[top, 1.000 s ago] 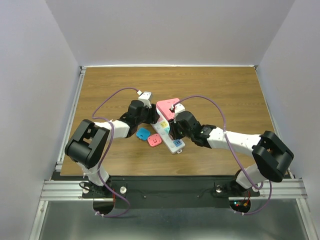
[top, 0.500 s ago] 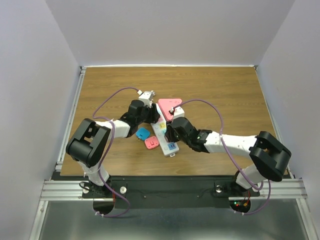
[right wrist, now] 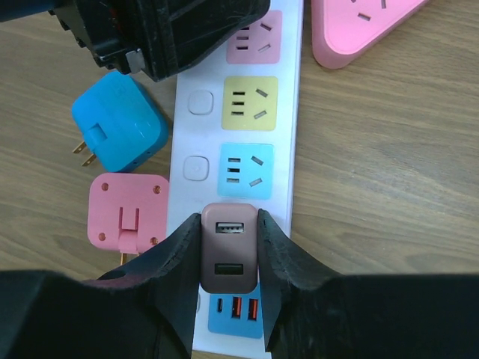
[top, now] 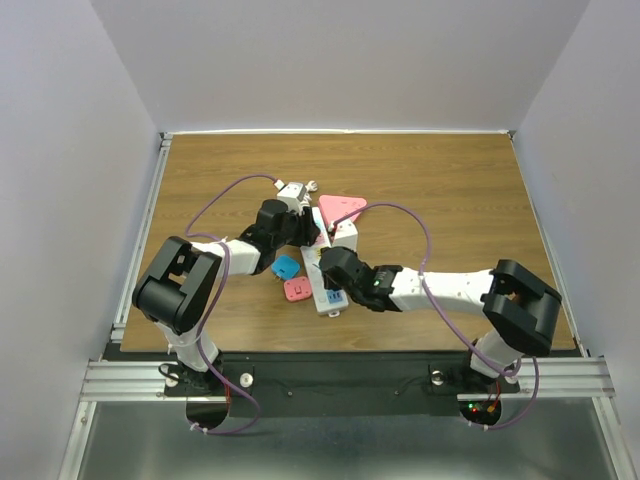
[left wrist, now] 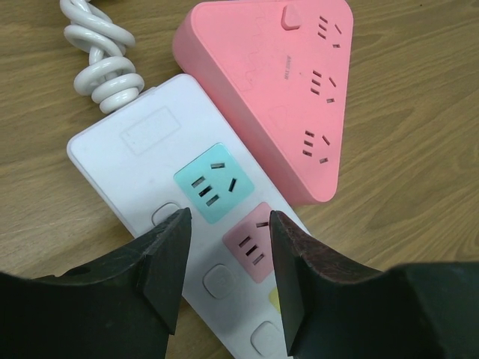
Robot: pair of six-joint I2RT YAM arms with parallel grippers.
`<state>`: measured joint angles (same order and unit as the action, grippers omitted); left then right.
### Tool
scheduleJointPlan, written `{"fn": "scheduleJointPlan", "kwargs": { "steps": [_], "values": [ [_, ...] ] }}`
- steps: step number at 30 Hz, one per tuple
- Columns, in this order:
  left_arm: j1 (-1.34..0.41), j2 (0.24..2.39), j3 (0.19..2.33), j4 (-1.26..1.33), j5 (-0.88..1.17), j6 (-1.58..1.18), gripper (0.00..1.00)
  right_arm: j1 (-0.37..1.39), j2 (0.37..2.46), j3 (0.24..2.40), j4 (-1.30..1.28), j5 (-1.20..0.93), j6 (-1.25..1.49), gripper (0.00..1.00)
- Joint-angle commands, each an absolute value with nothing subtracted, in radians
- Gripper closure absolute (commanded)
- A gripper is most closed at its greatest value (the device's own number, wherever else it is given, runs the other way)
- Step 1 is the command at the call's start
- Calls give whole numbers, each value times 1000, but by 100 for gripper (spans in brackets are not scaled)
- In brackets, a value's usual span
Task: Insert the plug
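Note:
A white power strip (top: 330, 268) with coloured sockets lies near the table's middle; it also shows in the left wrist view (left wrist: 161, 142) and the right wrist view (right wrist: 288, 112). My right gripper (right wrist: 228, 250) is shut on a mauve USB charger plug (right wrist: 229, 247), held over the strip between its light-blue socket (right wrist: 247, 170) and its blue USB panel (right wrist: 236, 310). My left gripper (left wrist: 224, 258) is open and empty, its fingers (left wrist: 168, 262) straddling the strip over the pink socket (left wrist: 251, 243). In the top view both grippers (top: 300, 235) (top: 335, 268) meet over the strip.
A pink triangular power strip (left wrist: 281, 82) lies against the white strip's far end. A blue plug adapter (right wrist: 120, 131) and a pink plug adapter (right wrist: 127, 213) lie left of the strip. The strip's coiled white cord (left wrist: 101, 63) lies at its far end.
My right gripper has moved left and toward the strip's near end with the mauve plug. The white strip has swung, its near end shifting left. The left arm has hardly moved.

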<state>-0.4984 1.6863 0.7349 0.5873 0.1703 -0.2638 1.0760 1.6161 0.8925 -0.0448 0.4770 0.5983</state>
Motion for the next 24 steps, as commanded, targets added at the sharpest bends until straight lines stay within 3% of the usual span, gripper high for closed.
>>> {"fn": "scheduleJointPlan", "kwargs": {
  "steps": [1, 18, 24],
  "values": [
    [-502, 1730, 709, 443, 189, -270, 43, 1118, 1779, 834, -388, 399, 634, 100],
    [-502, 1729, 715, 457, 198, -271, 44, 1209, 1962, 847, -456, 422, 808, 100],
    [-502, 1674, 733, 449, 196, -282, 40, 1209, 1910, 848, -466, 471, 811, 99]
  ]
}}
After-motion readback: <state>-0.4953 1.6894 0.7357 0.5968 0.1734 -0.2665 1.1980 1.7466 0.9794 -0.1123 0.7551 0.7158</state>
